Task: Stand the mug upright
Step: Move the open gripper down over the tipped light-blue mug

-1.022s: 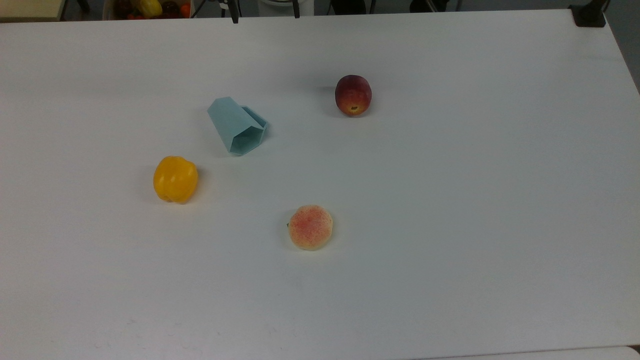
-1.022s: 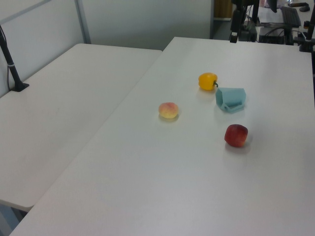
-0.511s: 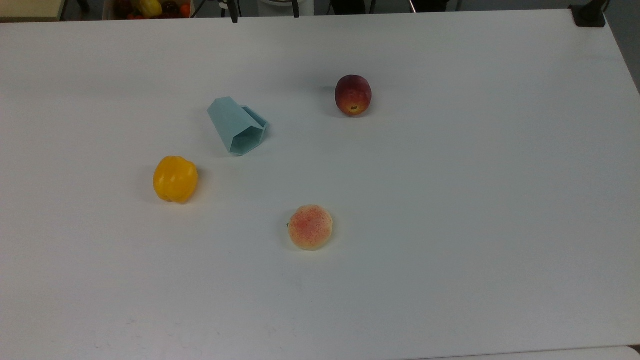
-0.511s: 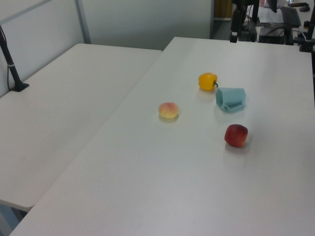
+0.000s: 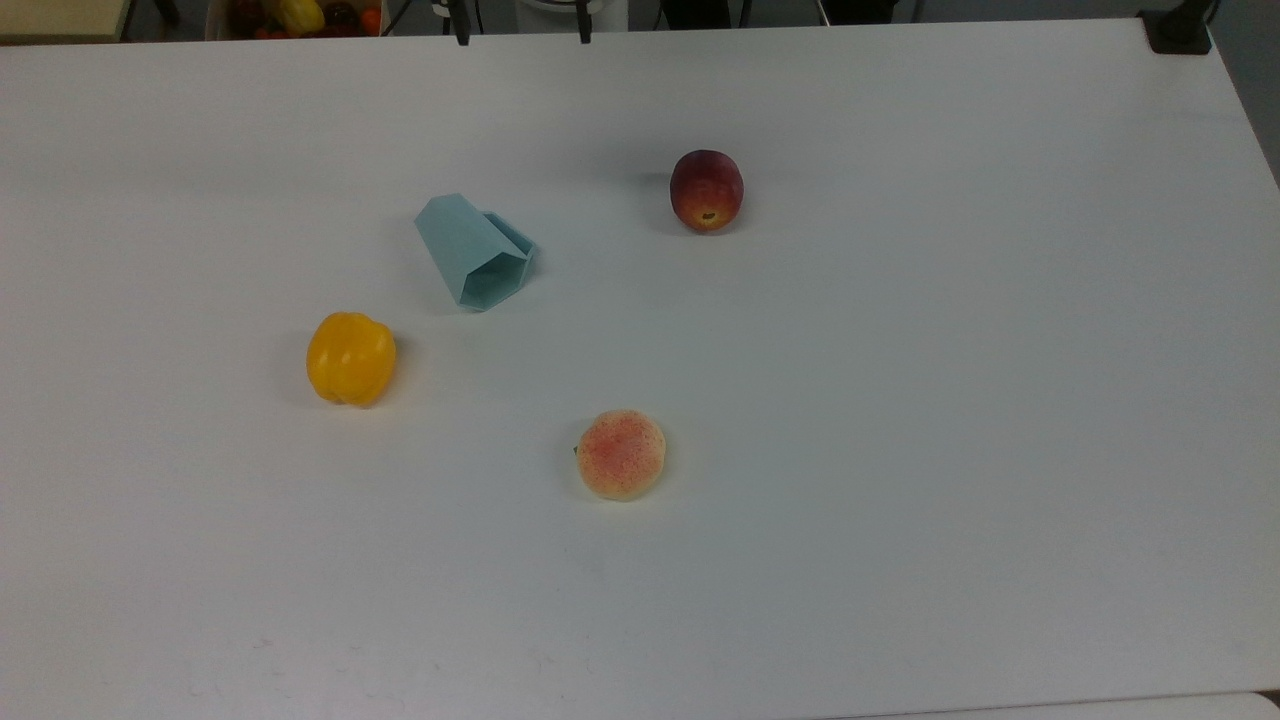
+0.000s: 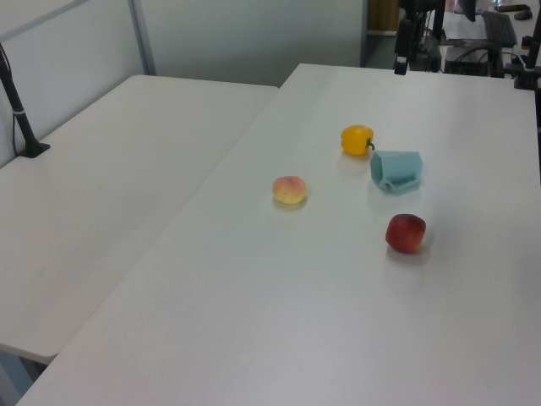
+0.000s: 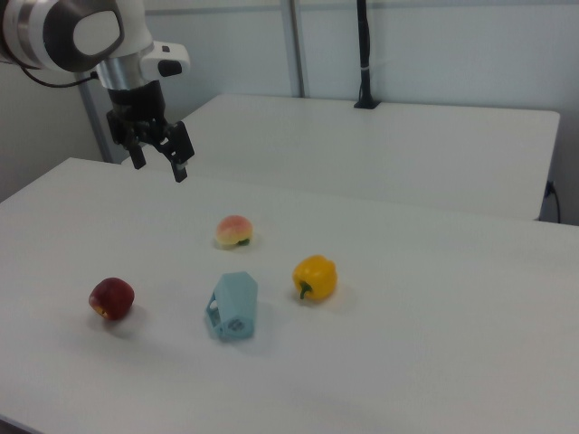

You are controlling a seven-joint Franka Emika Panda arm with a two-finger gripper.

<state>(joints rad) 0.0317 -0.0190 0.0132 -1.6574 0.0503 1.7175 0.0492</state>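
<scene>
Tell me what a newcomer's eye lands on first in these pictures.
A pale blue mug lies on its side mid-table, ringed loosely by a yellow pepper, a dark red fruit and a peach, none touching it. In the right view, the black pincer hangs open in the air above the table's far side.

In the right view the arm point(image 7: 68, 32) enters from the upper left, its white and grey wrist joint bent so the black gripper point(image 7: 159, 165) hangs down, tilted a little toward the right view's right. The two fingers point(image 7: 180, 165) stand apart with a clear gap between them, holding nothing. In the top view the two dark fingertips point(image 5: 460, 30) poke in at the upper edge. In the left view the gripper point(image 6: 404, 46) hangs at the far upper right.
</scene>
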